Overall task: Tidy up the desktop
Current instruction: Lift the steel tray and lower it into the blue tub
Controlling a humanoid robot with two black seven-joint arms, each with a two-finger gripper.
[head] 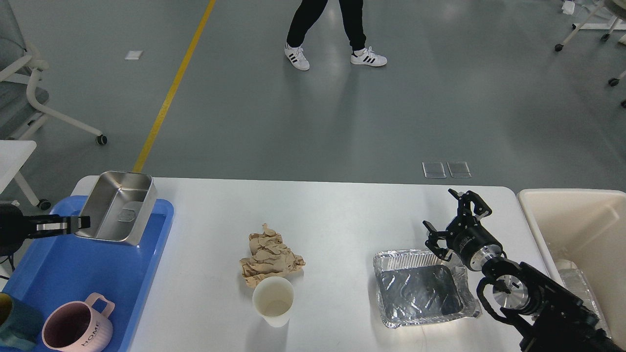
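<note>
The white desktop [342,210] fills the lower part of the head view. My left gripper [80,225] is shut on the left rim of a steel tin [119,207] and holds it raised and tilted over the blue tray [73,274]. A crumpled brown paper [269,258] and a white paper cup [273,300] sit at the middle front. A foil tray [420,288] lies at the right front. My right gripper [452,220] is open and empty just behind the foil tray's far right corner.
A pink mug [78,330] and a dark teal cup [12,325] stand in the blue tray's near end. A cream bin [577,230] stands off the desktop's right edge. A person's legs [332,34] cross the floor behind.
</note>
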